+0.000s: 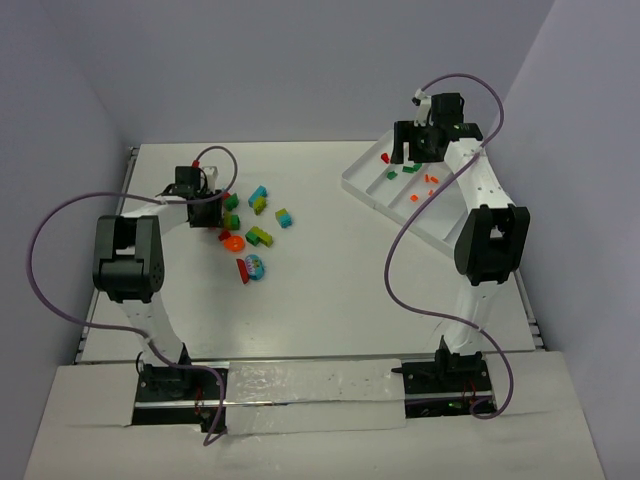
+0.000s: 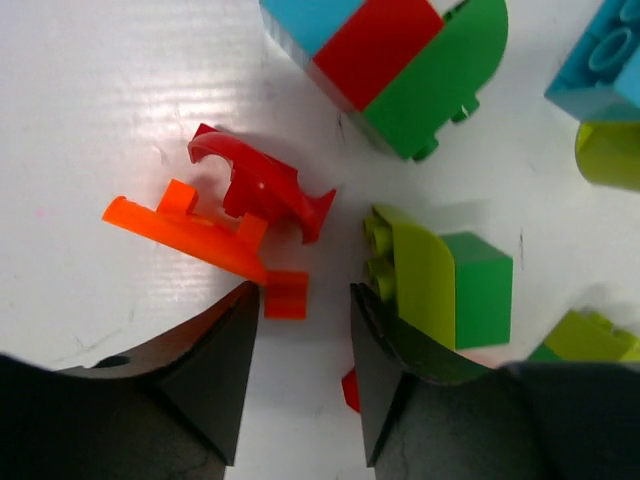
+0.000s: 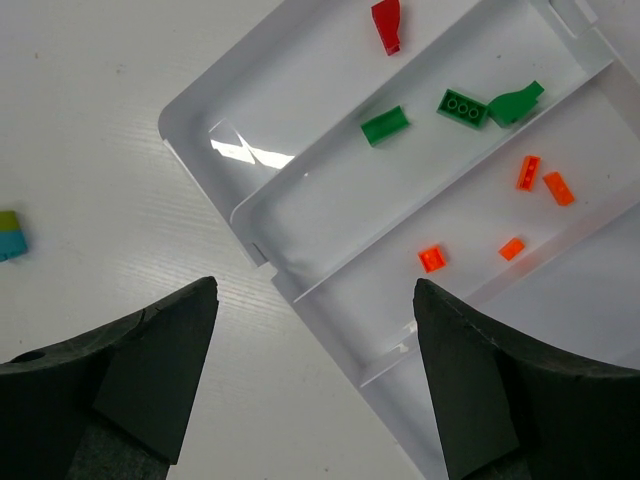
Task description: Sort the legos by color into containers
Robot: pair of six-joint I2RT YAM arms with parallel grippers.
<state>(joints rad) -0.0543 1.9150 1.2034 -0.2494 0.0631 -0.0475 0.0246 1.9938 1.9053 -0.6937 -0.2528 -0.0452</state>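
Left pincer (image 2: 303, 320) brackets small orange brick (image 2: 285, 295), seemingly not gripping

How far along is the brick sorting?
Done: the white plastic divided tray holds one red brick, three green bricks and four orange bricks, one colour per compartment. In hand: the left gripper, open, sits at a small orange brick; the right gripper is open, empty. Left: the mixed pile on the table.

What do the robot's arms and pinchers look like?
The left arm and right arm are white tubes joined by chunky black blocks, each with a looping purple cable. The left gripper and right gripper each have two matte black wedge-shaped fingers.
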